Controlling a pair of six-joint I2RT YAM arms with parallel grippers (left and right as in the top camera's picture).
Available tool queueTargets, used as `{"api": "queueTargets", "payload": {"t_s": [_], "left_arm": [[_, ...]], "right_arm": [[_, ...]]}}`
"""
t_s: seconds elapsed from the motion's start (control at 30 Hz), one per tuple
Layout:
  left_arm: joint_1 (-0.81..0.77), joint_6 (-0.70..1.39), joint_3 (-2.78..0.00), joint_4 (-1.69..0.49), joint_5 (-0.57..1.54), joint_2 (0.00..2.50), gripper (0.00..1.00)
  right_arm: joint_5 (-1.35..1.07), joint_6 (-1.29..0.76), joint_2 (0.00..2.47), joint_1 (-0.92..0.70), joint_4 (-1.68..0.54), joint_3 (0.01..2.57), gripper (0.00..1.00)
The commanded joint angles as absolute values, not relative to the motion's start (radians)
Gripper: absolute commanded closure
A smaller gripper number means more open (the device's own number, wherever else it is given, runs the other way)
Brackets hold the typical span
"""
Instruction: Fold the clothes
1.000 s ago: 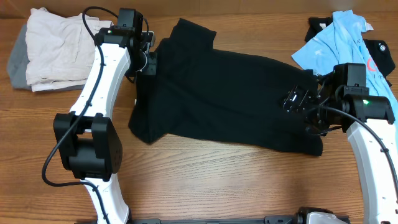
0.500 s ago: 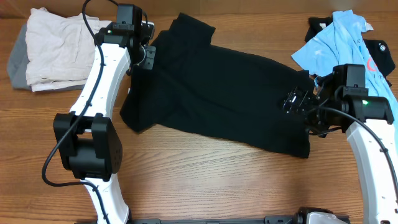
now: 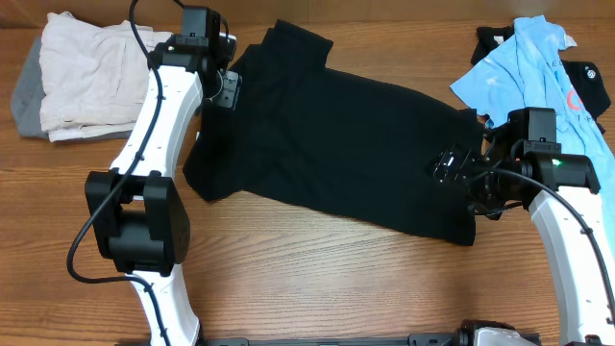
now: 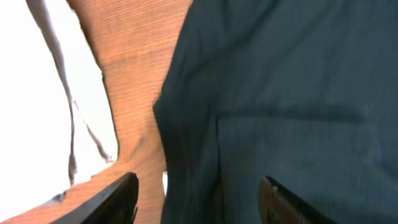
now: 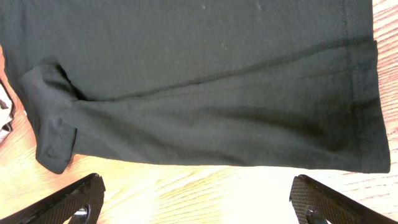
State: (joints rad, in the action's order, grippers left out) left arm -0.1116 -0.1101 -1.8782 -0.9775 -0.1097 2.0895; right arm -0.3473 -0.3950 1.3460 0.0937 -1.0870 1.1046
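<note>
The left end effector [image 4: 199,194] stands released, its fingers apart over the upper-left edge of the black shirt [image 3: 336,144], with cloth and a strip of bare bench [image 3: 317,279] between them and nothing pinched. The right end effector [image 5: 198,194] is likewise released and wide, hovering just short of the shirt's right end, where a stitched hem [image 5: 367,93] and a doubled-over flap [image 5: 53,146] show

The shirt lies spread but skewed across the bench, from upper left down to lower right, with a long crease along its near side. The step looks like taking a fresh hold for a fold. To do it well, each side should come down on a matching edge point, close on the full thickness of cloth, and lift only enough to carry the edge over without dragging the rest askew. The doubled flap wants smoothing first, or it will be folded in

A stack of pale garments [image 3: 82,77] sits just left of the left arm, near enough to snag. The light blue polo [image 3: 519,62] lies on a dark printed garment [image 3: 586,91] behind the right arm, close to the shirt's corner
</note>
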Motion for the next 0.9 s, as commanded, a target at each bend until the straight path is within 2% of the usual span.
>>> {"api": "queueTargets", "payload": {"t_s": [0.0,0.13,0.3,0.43,0.87], "left_arm": [[-0.121,-0.046,-1.956,-1.074,-0.118,2.098,0.34],[-0.118,-0.068,-1.95,-1.278,0.034,2.105,0.33],[-0.117,-0.065,-1.846,-1.385,0.058,2.106,0.32],[-0.109,-0.003,-1.75,-1.388,0.004,2.106,0.31],[-0.023,-0.053,-1.586,-1.24,0.04,2.106,0.35]], "right_arm": [[-0.342,-0.393,1.339,0.093,-1.085,1.1,0.0],[-0.358,-0.393,1.339,0.093,-1.083,1.1,0.0],[-0.371,-0.392,1.339,0.093,-1.084,1.1,0.0],[-0.371,-0.392,1.339,0.093,-1.084,1.1,0.0],[-0.367,-0.382,1.339,0.093,-1.08,1.1,0.0]]}}
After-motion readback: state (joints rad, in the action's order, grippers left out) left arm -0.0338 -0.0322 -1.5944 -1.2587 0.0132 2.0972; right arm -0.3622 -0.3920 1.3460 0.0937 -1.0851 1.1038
